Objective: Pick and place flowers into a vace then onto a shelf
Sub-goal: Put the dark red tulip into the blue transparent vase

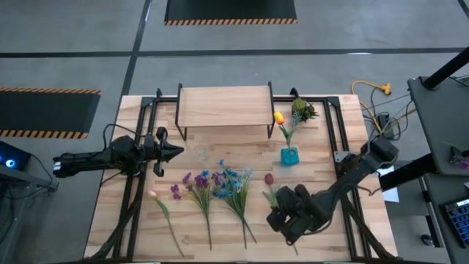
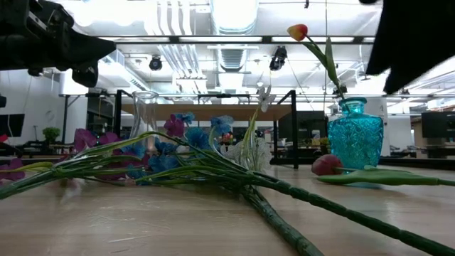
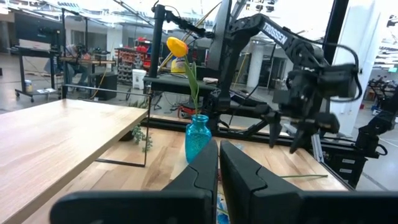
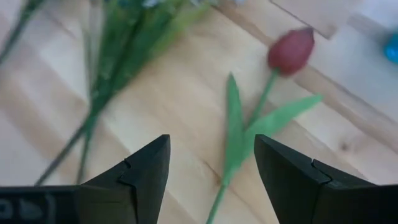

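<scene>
A teal vase [image 1: 289,156] stands on the table right of the middle and holds one orange tulip [image 3: 176,46]. Flowers lie flat on the table's near half: a pink one [image 1: 155,196], purple ones [image 1: 198,183], blue ones [image 1: 231,180] and a dark red tulip [image 4: 291,50]. The shelf [image 1: 223,106] stands at the far edge. My right gripper [image 4: 211,168] is open and hovers over the red tulip's stem, clear of it. My left gripper [image 1: 178,151] is shut, held in the air left of a clear glass vase [image 2: 144,114].
A short green spiky sprig [image 1: 303,110] sits right of the shelf, behind the teal vase. Black frame rails [image 1: 139,183] run along both sides of the table. Bare wood lies between the shelf and the flowers.
</scene>
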Controlling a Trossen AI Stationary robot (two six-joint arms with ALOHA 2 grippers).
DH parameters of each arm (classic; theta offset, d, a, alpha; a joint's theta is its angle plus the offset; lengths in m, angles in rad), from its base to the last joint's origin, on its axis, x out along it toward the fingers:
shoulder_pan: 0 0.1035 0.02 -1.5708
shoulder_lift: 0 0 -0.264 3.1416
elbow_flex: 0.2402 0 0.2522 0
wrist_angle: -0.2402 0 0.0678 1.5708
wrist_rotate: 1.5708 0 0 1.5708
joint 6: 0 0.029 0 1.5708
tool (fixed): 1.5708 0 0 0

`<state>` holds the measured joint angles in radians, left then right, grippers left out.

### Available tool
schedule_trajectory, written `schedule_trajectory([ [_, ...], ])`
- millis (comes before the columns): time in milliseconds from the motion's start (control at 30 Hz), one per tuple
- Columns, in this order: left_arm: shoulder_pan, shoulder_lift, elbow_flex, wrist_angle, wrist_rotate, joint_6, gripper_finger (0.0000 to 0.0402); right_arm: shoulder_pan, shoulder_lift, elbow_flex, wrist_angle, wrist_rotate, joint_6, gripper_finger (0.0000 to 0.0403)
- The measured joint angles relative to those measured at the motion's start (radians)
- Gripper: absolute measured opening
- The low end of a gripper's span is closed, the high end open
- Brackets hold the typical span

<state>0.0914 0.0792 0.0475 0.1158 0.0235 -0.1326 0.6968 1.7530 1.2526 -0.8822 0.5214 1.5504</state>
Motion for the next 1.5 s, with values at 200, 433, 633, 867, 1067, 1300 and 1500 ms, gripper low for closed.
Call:
schedule_trajectory([
  [200, 0.000, 0.001, -0.001, -0.001, 0.000, 0.000, 0.0000, -0.005, 0.044, 0.000, -0.076, -0.004, 0.085, 0.0223],
  [433, 0.000, 0.001, -0.002, -0.002, 0.000, 0.000, 0.0000, -0.004, 0.098, 0.000, -0.068, -0.007, 0.119, 0.0223],
  [633, 0.000, 0.001, -0.003, -0.003, 0.000, 0.000, 0.0000, -0.004, 0.160, -0.001, -0.020, -0.039, 0.118, 0.0223],
  [867, 0.000, 0.001, -0.003, -0.003, 0.000, 0.000, 0.0000, -0.003, 0.205, 0.008, -0.020, -0.078, 0.118, 0.0224],
  [1067, 0.000, 0.000, -0.003, -0.004, 0.000, 0.000, 0.0000, -0.004, 0.228, 0.016, -0.020, -0.137, 0.116, 0.0223],
  [1300, 0.000, 0.001, -0.003, -0.004, 0.000, 0.000, 0.0000, -0.005, 0.229, 0.010, -0.024, -0.139, 0.115, 0.0204],
  [1500, 0.000, 0.001, -0.003, -0.004, 0.000, 0.000, 0.0000, -0.006, 0.228, 0.001, -0.021, -0.204, 0.115, 0.0155],
])
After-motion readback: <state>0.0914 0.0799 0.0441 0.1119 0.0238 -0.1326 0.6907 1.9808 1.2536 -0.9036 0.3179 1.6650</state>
